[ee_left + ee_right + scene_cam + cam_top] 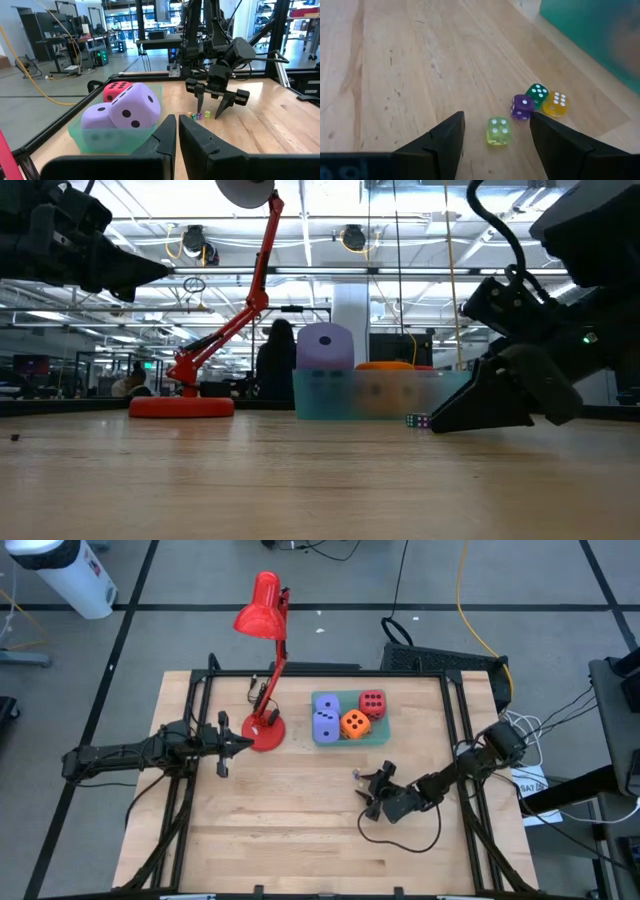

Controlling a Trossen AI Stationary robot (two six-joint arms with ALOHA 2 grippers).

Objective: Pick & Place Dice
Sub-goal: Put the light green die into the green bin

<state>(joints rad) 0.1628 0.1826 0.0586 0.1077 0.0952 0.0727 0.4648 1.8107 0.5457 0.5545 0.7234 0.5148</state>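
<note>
Several small clear dice lie on the wood near the tray: a yellow-green one [498,132], a purple one [522,107], a green one [537,93] and a yellow one [556,104]. My right gripper [497,120] is open and low over the table, with one finger on each side of the yellow-green die and apart from it. Large soft dice rest in a teal tray [385,737]: lavender [326,720], orange [355,724] and red [372,703]. My left gripper [228,745] is shut and level beside the lamp base.
A red desk lamp stands on its round base [265,732] left of the tray, its head [260,612] reaching past the far edge. Black frame rails [190,770] run along the table's sides. Bare wood [300,840] lies toward the near edge.
</note>
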